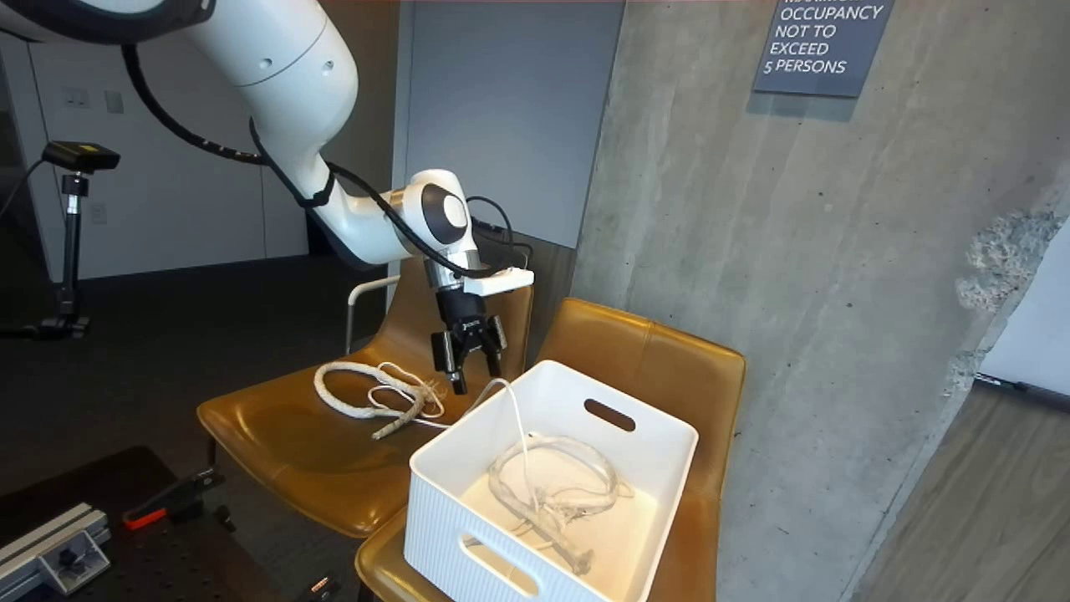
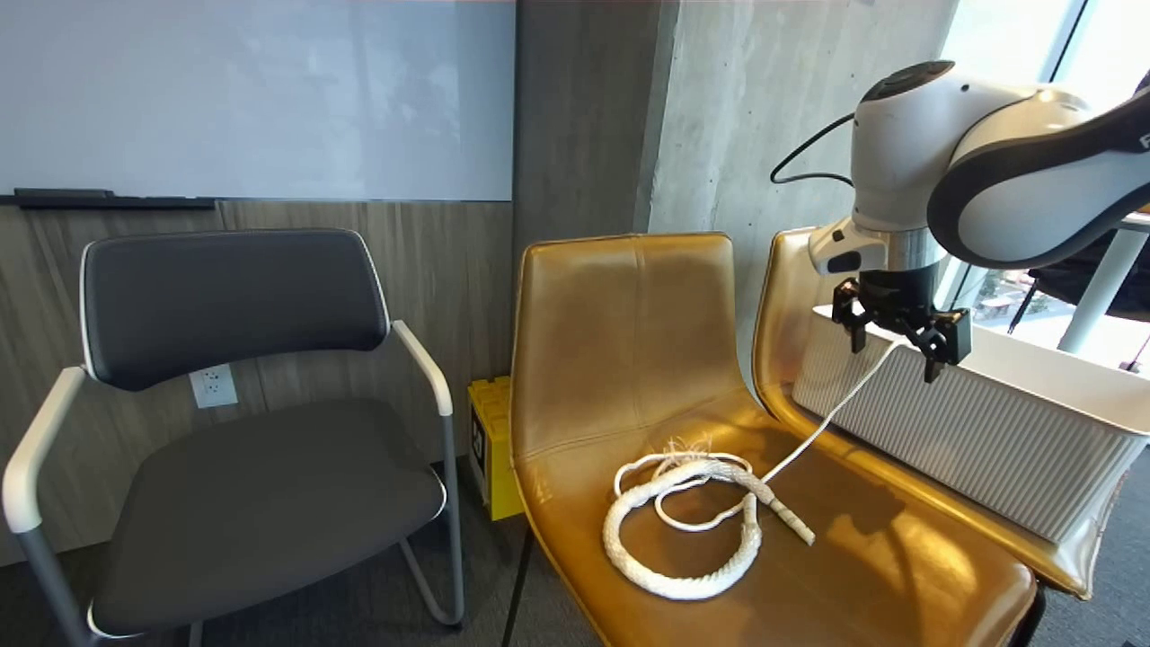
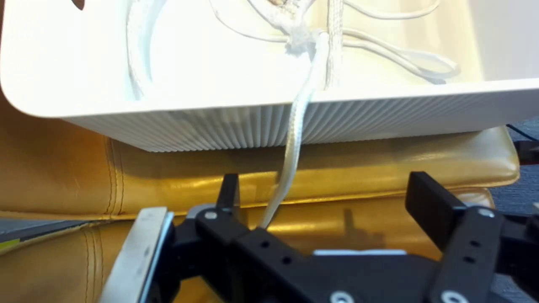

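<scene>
Gripper [image 3: 323, 181] points down over the seam between rope chair [image 2: 629, 323] and bin chair [image 1: 660, 334], jaws spread wide, nothing gripped. Closest item: white cord [image 3: 293, 139]. Wrist view has it crossing the gap between the fingers [image 3: 425, 198], nearer one of them, then out of sight under the gripper body. No contact visible; can't tell cord height vs fingertips.

Cord slants up from the seat coil [image 2: 683, 588], over the rim of the bin [image 1: 435, 510] and down inside. Bin: white, ribbed outside, handle slots in two opposite walls, long wall just beside the gripper. Bin coil [image 1: 573, 550], thick rope plus thin strands, lies on the bin's bottom. Bin sits on bin chair. Seat coil lies on rope chair: thick rope in a ring, thin loops, one frayed tuft.

Arm [image 1: 309, 100] is white, black cable [image 1: 192, 140] running along it.

Farther out, in an exterior view: rail [image 1: 50, 543] and black tool [image 1: 180, 493] with a red part on a dark table [image 1: 167, 560]; camera [image 1: 79, 156] on a stand. Grey chair [image 2: 238, 305] next to rope chair, yellow box [image 2: 496, 440] low between them. Outlet [image 2: 214, 386] and whiteboard [image 2: 260, 99] behind grey chair. Concrete wall [image 1: 710, 209] behind bin chair, occupancy sign [image 1: 823, 42] up on it.
</scene>
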### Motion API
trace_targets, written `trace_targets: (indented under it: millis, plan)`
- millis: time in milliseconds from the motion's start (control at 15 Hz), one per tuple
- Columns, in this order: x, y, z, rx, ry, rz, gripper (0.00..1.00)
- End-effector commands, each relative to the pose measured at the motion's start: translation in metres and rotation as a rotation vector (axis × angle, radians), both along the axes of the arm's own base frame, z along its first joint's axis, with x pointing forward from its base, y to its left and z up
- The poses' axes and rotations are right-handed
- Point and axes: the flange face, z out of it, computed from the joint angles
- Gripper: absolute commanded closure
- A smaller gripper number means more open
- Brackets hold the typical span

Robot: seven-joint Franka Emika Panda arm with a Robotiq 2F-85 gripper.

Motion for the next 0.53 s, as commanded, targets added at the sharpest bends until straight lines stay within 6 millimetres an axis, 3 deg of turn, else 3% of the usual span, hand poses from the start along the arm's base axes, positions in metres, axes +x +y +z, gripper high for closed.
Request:
trace_targets:
  millis: [0, 467]
  plan:
    - [0.0050, -0.0189, -0.0080, -0.033, -0.010, 0.029, 0.28]
    - [0.0034, -0.0191, -0.0119, -0.041, -0.013, 0.028, 0.81]
